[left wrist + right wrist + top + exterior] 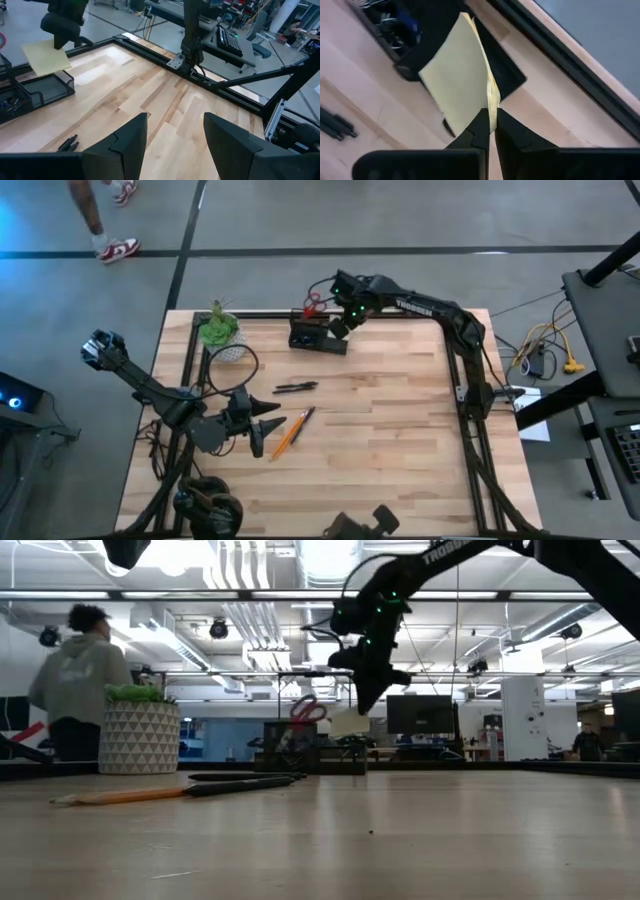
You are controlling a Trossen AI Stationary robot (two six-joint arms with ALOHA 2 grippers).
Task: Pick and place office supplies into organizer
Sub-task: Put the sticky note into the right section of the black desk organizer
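The right claw (491, 125) is pinched shut on the edge of one yellow square sticky-note pad (462, 75), held above the small black compartmented organizer (318, 335) at the bench's (400, 440) twelve o'clock edge. The left claw (175, 137) is partly open, empty, near seven o'clock. Three black pens (295, 388) and one orange pencil (290, 433) lie mid-bench. The right arm reads "TROSSEN".

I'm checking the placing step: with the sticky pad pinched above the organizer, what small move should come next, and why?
Probably lower the right hand a little toward the tray, then release. It is shut on the pad by one edge, and the pad hangs above the organizer, not yet touching it. The left hand waits open near the table's left side.
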